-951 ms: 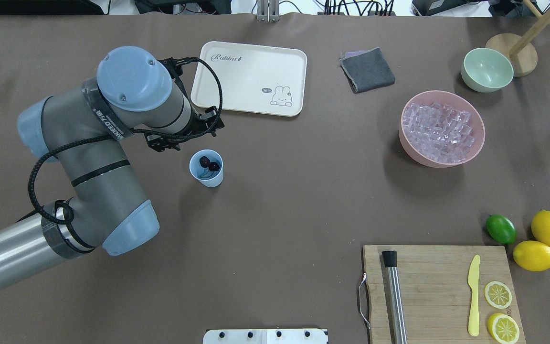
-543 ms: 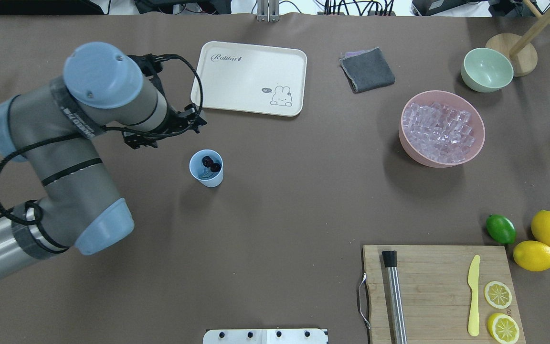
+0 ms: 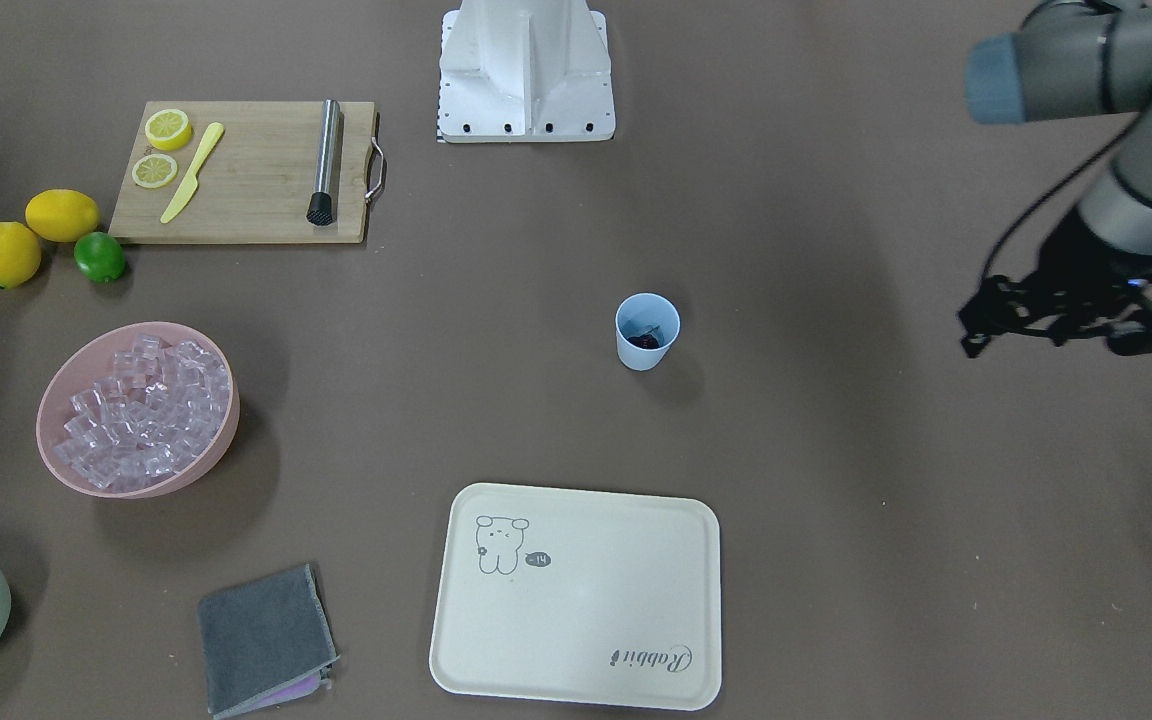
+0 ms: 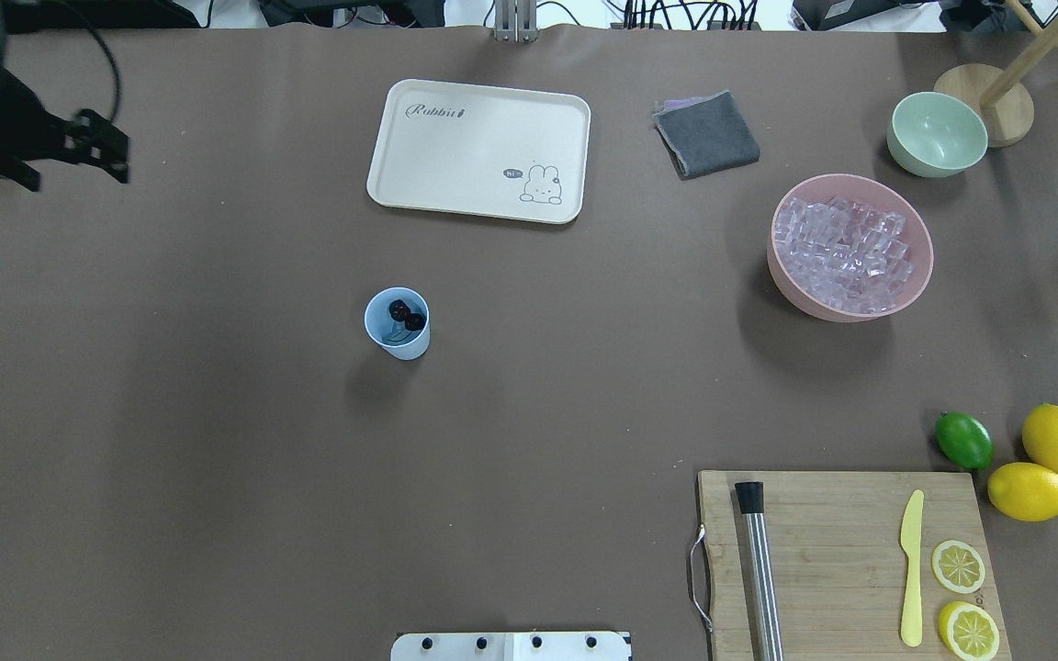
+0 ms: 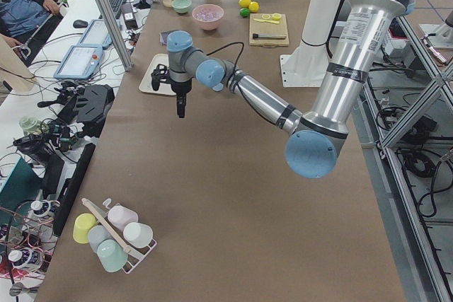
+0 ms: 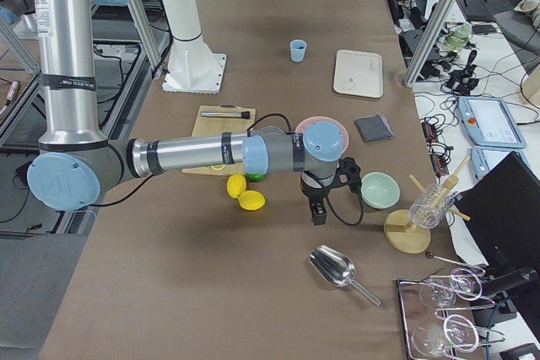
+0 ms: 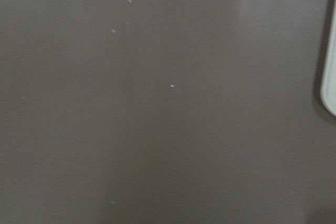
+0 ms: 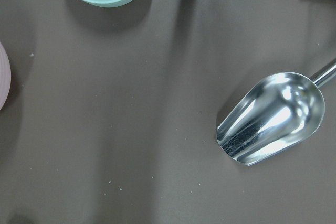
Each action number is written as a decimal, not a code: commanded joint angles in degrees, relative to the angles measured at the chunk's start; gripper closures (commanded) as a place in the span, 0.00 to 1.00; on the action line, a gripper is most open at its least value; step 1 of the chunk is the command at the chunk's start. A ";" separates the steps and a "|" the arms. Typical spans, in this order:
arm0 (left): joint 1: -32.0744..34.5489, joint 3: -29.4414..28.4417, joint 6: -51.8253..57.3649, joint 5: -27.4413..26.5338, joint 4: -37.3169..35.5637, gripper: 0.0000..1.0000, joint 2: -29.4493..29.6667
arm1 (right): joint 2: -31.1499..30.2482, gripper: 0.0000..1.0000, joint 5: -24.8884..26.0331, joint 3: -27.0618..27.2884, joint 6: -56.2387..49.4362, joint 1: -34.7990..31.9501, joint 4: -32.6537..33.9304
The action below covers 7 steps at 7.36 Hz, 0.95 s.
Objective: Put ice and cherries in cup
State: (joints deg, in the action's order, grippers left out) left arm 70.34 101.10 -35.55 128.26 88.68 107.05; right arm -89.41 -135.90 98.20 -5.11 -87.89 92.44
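Observation:
The light-blue cup (image 4: 398,323) stands upright mid-table, left of centre; it also shows in the front view (image 3: 647,331). The dark cherries (image 4: 405,317) lie inside it. The ice (image 4: 846,252) fills the pink bowl (image 4: 793,292) far to the right. My left gripper (image 4: 111,147) hangs at the far left edge, well away from the cup, fingers apart and empty; it also shows in the front view (image 3: 974,318). My right gripper (image 6: 319,215) shows in the right side view, above the table next to the pale green bowl; it is open and empty.
A cream tray (image 4: 478,151) and a grey cloth (image 4: 706,134) lie at the back. A pale green bowl (image 4: 937,134) sits back right. A metal scoop (image 8: 273,119) lies at the right edge. A cutting board (image 4: 846,560), lime (image 4: 963,440) and lemons (image 4: 1057,441) are front right.
My left arm has swung from beside the cup out to the far left edge. The cherries stay in the cup. Nothing else has moved.

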 commanded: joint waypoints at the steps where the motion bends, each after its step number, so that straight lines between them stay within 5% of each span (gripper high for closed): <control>1: 15.48 -11.66 26.65 6.64 0.00 0.02 -2.54 | 0.03 0.01 -0.15 0.15 0.01 0.00 0.02; 3: 23.15 -18.37 43.73 6.91 1.23 0.02 -6.83 | 0.12 0.01 -0.15 0.24 0.01 0.00 -0.07; 7: 24.59 -11.47 36.19 6.57 5.07 0.02 -14.56 | -0.06 0.01 0.11 0.85 0.45 0.00 0.19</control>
State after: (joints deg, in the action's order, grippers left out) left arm 94.85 87.29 4.45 135.09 91.38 95.19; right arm -89.27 -135.77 98.99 -4.89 -87.89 92.53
